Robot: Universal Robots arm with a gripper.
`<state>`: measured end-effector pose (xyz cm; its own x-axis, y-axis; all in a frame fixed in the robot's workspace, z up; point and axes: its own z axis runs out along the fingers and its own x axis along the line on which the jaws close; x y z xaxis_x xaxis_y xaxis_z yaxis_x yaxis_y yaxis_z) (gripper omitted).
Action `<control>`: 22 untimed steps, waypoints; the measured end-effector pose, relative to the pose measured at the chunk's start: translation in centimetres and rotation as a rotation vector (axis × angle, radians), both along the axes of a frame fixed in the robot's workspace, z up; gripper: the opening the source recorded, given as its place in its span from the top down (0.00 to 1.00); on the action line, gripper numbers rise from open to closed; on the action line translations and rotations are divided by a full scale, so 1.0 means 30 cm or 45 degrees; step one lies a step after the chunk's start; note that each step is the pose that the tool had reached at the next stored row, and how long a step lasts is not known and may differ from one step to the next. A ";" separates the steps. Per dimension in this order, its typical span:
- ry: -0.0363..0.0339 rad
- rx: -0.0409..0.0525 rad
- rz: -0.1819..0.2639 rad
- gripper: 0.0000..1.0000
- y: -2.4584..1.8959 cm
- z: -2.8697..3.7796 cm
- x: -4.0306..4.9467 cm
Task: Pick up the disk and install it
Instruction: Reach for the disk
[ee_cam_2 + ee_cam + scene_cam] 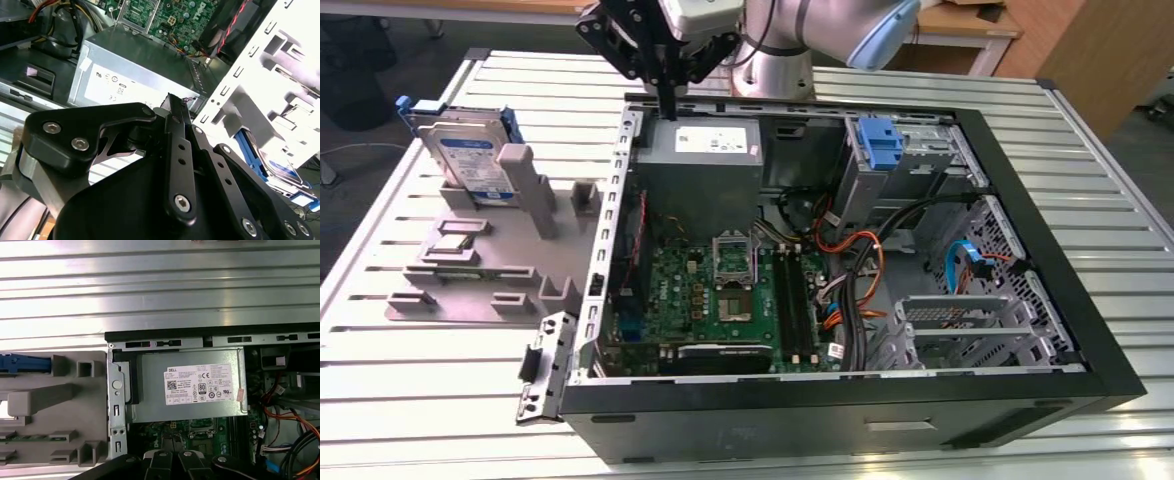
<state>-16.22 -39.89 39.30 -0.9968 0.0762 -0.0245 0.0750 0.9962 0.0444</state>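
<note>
**benchrat:** Where's the disk sitting right now?

**slotnut:** It's standing on edge in the grey holder, out on the slatted metal table. That's off to the exterior view's left of the open computer case. It has the blue carrier around it and the label faces the camera. Nothing's touching it, so it hasn't been picked up yet. The first wrist view also catches a blue end of the disk poking past the holder.

**benchrat:** And the gripper?

**slotnut:** The gripper hangs well apart from the disk, on the holder side of the case. Its tips point down at the power supply box. I can't tell if the tips actually touch the box or sit just above it. The fingers are pressed together with nothing between them. In the second wrist view they meet in a point over that same white-labelled box.

**benchrat:** Anything else in the case?

**slotnut:** The green motherboard lies flat just beside the power supply box. Orange and black cables run between the board and a metal drive cage. A lone blue bracket sits up at the far wall, near the robot's base.
</note>
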 end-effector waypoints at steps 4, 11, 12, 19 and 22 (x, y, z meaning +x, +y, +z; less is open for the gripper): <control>0.0001 0.000 0.000 0.89 0.000 0.000 -0.022; 0.0000 0.000 0.000 0.89 0.000 0.000 -0.036; 0.0000 0.000 0.000 0.89 0.000 0.000 -0.036; 0.0000 0.000 0.000 0.89 0.000 0.000 -0.044; 0.0000 0.000 0.000 0.89 0.000 0.000 -0.050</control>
